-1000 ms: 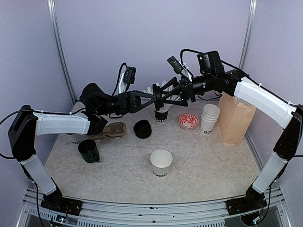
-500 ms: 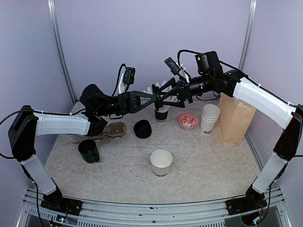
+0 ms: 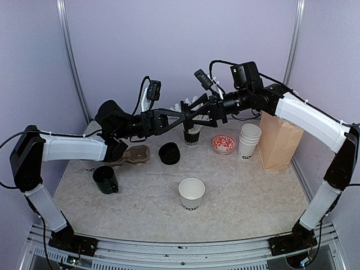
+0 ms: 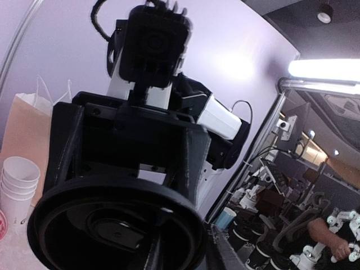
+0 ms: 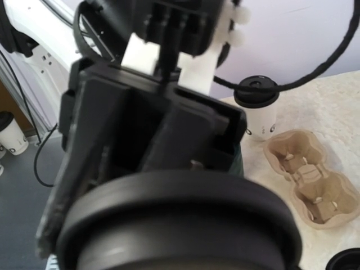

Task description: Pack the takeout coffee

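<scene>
The takeout coffee's white paper cup (image 3: 192, 193) stands open, without its lid, on the table near the front centre. Its flat black lid (image 4: 112, 225) is high above the table's back, where both grippers meet. My left gripper (image 3: 188, 116) pinches the lid's rim, with one finger (image 4: 222, 253) outside it. My right gripper (image 3: 202, 112) reaches in from the right, up against the same lid (image 5: 180, 225). That lid fills the lower right wrist view and hides the right fingers, so their grip does not show.
On the table are a dark green mug (image 3: 105, 179), a cardboard cup carrier (image 3: 132, 154), a stack of black lids (image 3: 169, 153), a black cup of straws (image 3: 192, 136), a red-patterned bowl (image 3: 224, 143), stacked white cups (image 3: 249, 139) and a brown paper bag (image 3: 279, 140).
My right gripper has slid a little to the left, further over the lid held by my left gripper. The left arm has stayed in place.
</scene>
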Motion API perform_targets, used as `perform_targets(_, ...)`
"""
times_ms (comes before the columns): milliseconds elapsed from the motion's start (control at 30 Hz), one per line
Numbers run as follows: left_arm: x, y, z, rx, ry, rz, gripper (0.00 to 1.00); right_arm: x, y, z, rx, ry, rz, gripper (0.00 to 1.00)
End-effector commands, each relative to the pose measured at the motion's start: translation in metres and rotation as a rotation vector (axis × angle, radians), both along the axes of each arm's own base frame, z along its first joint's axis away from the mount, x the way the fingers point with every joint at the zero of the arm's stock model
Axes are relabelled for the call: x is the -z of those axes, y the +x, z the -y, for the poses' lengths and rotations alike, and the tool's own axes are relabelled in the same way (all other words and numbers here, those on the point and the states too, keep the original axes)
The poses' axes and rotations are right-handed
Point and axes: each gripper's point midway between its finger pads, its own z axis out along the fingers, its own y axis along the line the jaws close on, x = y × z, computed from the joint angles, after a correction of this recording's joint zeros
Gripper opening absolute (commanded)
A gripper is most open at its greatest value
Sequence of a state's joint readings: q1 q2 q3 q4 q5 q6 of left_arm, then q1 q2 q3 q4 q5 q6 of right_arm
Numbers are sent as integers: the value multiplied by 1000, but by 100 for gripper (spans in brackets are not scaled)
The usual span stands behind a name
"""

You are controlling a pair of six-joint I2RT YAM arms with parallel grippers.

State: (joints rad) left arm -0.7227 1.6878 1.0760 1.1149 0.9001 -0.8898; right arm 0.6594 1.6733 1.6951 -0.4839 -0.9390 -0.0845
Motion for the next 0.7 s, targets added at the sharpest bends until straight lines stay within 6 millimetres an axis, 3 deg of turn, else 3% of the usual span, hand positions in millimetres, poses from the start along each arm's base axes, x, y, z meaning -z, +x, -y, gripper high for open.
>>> perform_targets(0, 19, 25, 3, -100, 75, -68, 36, 5, -6, -3, -18, -13, 9, 71)
perform_targets(100, 29, 34, -3, -188, 162, -46, 50, 15, 3, 10, 20, -35, 6, 71)
perform_targets(167, 47, 42, -9, -284, 284, -34, 96, 21, 12, 24, 49, -51, 18, 70)
perform_targets(267, 69, 47, -24, -441, 475, 42, 99, 33, 16, 40, 71, -105, 68, 71)
perform_targets(400, 123, 55, -50, -584, 712, 64, 99, 55, -3, 49, -14, -194, 72, 71)
perform_targets(533, 185, 51, -78, -671, 890, 30, 99, 74, -22, 52, -100, -310, 138, 71)
perform_targets(667, 221, 50, -90, -703, 959, -45, 99, 107, -42, 48, -170, -485, 252, 73)
